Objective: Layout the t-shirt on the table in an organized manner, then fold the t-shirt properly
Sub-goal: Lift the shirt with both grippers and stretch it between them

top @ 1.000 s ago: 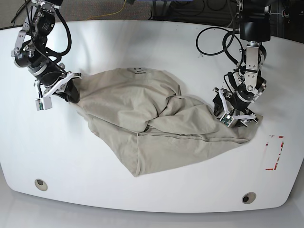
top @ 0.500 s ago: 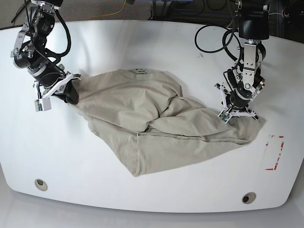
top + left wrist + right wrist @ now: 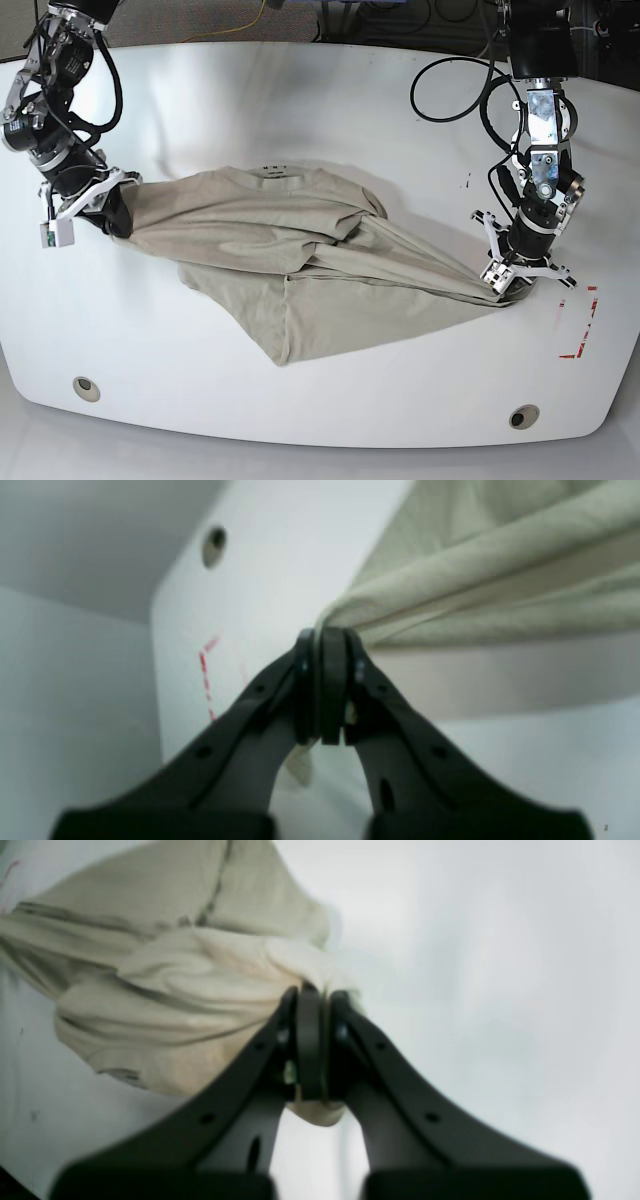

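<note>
Base view: both fingers pairs clamped on t-shirt (image 3: 300, 260) edges; bare table (image 3: 330, 100) beyond, red tape (image 3: 580, 325) near.

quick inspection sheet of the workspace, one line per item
surface: glossy white table, two grommet holes, red tape outline near one edge
job's things: t-shirt stretched between the two arms, wrinkled, collar toward the far side, not laid flat
clutter: nothing seen
grippers: left gripper shut on a t-shirt edge; right gripper shut on bunched t-shirt fabric
cables: black cables looping from the left arm over the table; more cables beyond the far edge
surroundings: dark floor behind the table, details unclear
</note>
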